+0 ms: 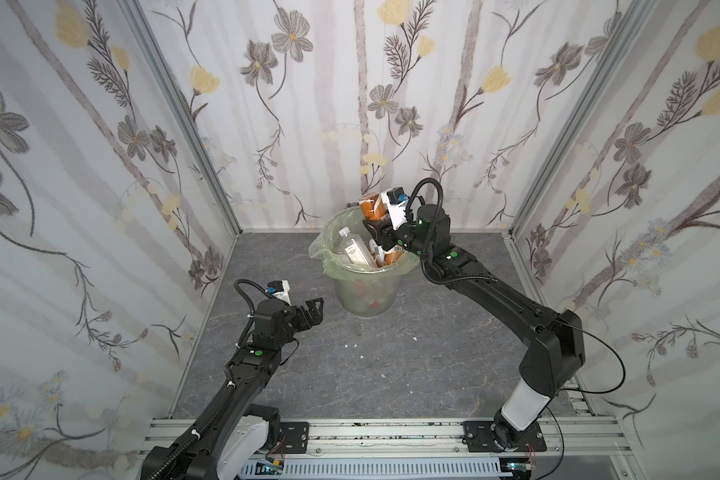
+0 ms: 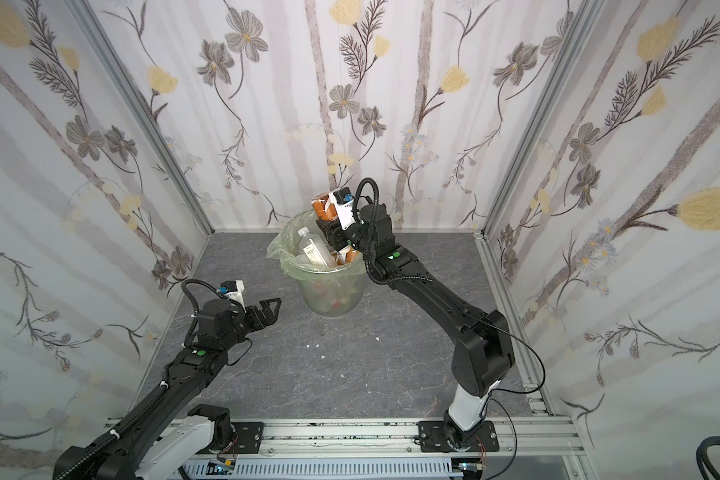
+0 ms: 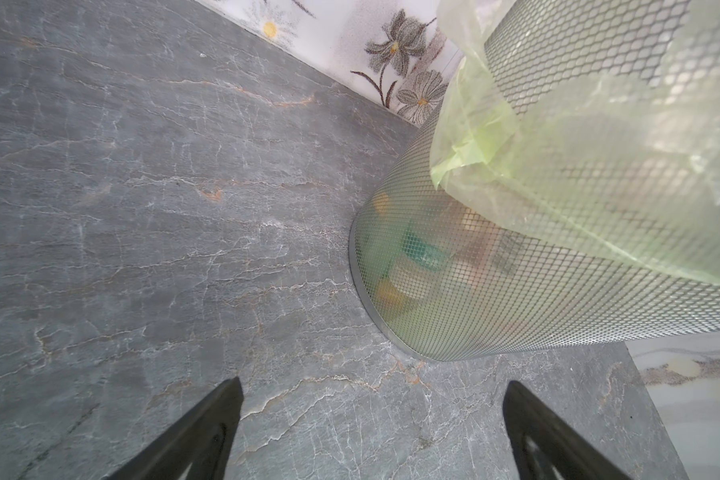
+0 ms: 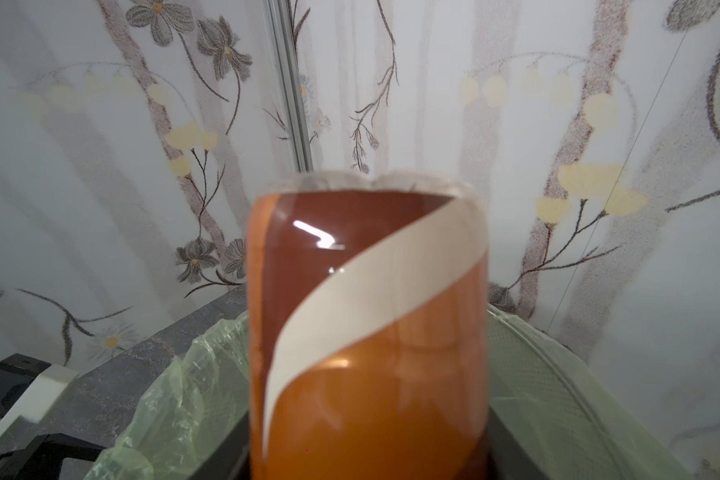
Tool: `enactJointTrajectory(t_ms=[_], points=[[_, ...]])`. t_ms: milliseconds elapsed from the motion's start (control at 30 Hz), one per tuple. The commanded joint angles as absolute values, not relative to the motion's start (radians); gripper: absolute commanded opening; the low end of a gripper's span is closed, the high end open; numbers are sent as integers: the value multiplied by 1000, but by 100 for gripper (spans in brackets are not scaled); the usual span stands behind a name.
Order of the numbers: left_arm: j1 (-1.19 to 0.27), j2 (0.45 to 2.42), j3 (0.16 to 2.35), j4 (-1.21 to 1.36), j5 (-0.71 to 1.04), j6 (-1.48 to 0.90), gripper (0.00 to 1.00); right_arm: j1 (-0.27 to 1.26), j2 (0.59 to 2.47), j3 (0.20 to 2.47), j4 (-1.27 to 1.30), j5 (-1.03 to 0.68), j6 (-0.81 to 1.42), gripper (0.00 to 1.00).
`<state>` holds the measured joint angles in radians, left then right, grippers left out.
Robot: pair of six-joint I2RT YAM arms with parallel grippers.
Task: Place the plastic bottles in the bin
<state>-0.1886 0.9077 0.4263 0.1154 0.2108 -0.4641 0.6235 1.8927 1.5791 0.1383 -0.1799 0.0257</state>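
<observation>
Grey marble floor (image 1: 391,374), flowery booth walls (image 1: 308,124), looks like drop time

Right gripper (image 1: 374,225) pinches a brown-and-white bottle (image 1: 370,208) just above the bin (image 1: 362,297) rim, likely so it falls onto the other bottles (image 1: 352,249) right under its fingers. Left gripper (image 1: 313,309) sits spread wide and empty, bin wall just ahead of its tips, probably parked out of the drop's way.

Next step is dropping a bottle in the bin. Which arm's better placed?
Right. The right fingers grip a brown-and-white bottle over the rim of the bin. The left fingers are open, empty, and low beside the bin.
</observation>
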Motion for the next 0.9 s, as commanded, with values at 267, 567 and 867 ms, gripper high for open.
enactJointTrajectory(t_ms=[267, 567, 867], points=[[-180, 913, 443, 112, 195, -462, 100, 623, 1899, 1584, 124, -155, 54, 73], [-173, 909, 444, 110, 112, -456, 100, 623, 1796, 1497, 143, -111, 35, 79], [-170, 938, 479, 123, -141, -365, 100, 590, 1565, 1261, 205, 51, -55, 91]])
